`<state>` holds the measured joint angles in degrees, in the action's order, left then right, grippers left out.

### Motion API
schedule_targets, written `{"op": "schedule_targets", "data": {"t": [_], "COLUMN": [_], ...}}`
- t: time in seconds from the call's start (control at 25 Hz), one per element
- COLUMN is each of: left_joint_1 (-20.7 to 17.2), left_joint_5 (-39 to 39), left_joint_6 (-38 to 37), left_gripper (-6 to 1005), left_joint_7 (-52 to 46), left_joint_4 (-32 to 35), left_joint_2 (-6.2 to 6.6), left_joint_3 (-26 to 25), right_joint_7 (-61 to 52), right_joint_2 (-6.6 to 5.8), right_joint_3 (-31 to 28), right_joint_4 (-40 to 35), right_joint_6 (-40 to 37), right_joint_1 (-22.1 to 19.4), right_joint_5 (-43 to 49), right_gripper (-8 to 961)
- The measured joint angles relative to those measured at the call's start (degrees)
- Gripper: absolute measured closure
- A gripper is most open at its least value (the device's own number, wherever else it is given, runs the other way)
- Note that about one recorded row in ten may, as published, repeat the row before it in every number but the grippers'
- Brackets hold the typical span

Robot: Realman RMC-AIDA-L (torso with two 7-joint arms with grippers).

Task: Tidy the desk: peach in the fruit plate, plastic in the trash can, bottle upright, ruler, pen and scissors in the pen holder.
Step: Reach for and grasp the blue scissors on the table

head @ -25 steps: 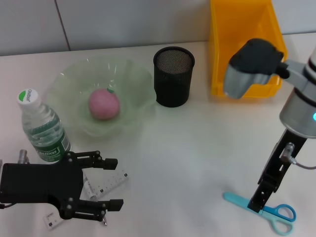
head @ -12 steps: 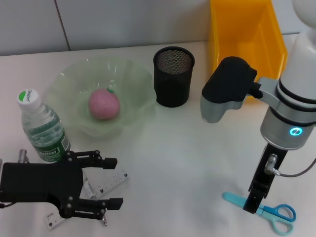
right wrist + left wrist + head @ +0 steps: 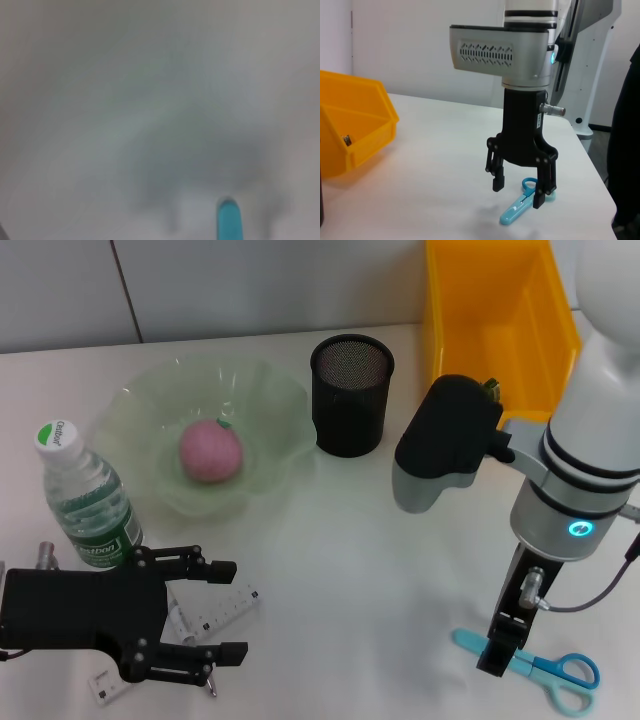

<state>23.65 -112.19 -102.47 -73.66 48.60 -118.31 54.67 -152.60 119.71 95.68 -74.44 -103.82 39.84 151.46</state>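
Two pincers in view. Right pincer (image 3: pixel 519 190) pointing straight down, fingers spread apart and gripping nothing, tips just above the worktop (image 3: pixel 360 570). Scissors (image 3: pixel 540 670) lying flat right beneath it, light blue blade cover poking out past one finger, blue loop handles behind the other (in the right wrist view, only the rounded blue blade tip (image 3: pixel 229 220) comes through clearly). Left pincer (image 3: pixel 215 623) low over the near left part of the worktop, fingers likewise apart and holding nothing. Ruler (image 3: pixel 215 615) flat between and beneath those fingers. Bottle (image 3: pixel 85 500) upright just behind that pincer. Farther back, peach (image 3: pixel 211 451) resting in the fruit plate (image 3: pixel 140 410). Pen holder (image 3: pixel 351 395) beside the plate, well behind both pincers. Trash can (image 3: pixel 495 320) behind the right pincer.
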Motion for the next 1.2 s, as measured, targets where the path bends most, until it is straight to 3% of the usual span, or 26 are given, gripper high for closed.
{"op": "schedule_targets", "data": {"t": [1.2], "left_joint_1": [0.41], "left_joint_5": [-0.23], "left_joint_6": [0.91], "left_gripper": [171], "left_joint_7": [0.01], "left_joint_4": [-0.08], "left_joint_2": [0.01], "left_joint_3": [-0.09], "right_joint_7": [0.0], "right_joint_2": [0.09], "right_joint_3": [5.57], "right_joint_4": [0.49], "right_joint_6": [4.72], "right_joint_1": [-1.61], "right_joint_5": [-0.1], "right_gripper": [210]}}
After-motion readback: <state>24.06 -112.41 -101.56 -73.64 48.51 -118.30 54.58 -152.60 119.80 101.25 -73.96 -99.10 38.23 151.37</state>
